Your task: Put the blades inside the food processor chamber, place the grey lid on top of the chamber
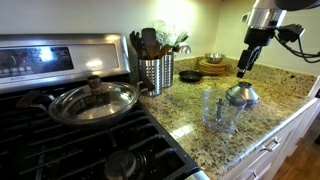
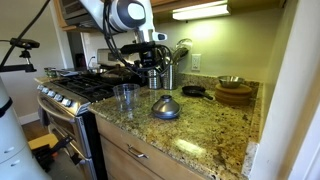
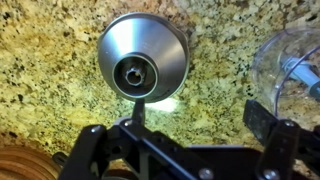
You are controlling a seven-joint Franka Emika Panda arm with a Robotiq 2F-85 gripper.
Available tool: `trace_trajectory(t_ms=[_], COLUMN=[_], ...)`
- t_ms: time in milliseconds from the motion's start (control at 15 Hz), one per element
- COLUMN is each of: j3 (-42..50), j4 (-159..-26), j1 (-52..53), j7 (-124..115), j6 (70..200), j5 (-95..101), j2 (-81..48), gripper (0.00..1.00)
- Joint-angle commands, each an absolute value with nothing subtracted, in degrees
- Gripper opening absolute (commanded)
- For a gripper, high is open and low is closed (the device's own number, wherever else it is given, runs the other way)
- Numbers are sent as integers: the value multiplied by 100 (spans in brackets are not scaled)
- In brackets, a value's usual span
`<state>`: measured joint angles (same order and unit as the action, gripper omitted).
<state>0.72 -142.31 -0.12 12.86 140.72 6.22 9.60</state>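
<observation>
In an exterior view the pincer [image 1: 243, 68] hangs above the grey lid [image 1: 241, 96]. The lid stands on the counter [image 1: 185, 125] near its front edge, just beside the food processor chamber [image 1: 220, 110].

In an exterior view the lid [image 2: 166, 107] is plainly not on the chamber [image 2: 125, 97].

In the wrist view the pincer is spread wide and empty. A dark shape inside the chamber [image 3: 295, 65] is probably the blades (too blurred to confirm). If so, only the lid step is left.
</observation>
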Motion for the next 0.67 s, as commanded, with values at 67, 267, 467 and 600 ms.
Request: trace_trajectory(t_ms=[67, 267, 467, 600], j3=[284, 359, 417, 441], j4=[-14128, -14073, -13969, -13864], j1=[-101, -143, -188, -231], j7=[1306, 1311, 1330, 1310], j6=[14108, 14227, 14379, 14474], j5=[435, 354, 273, 249], j2=[715, 499, 247, 86], gripper=[100, 100, 100, 100])
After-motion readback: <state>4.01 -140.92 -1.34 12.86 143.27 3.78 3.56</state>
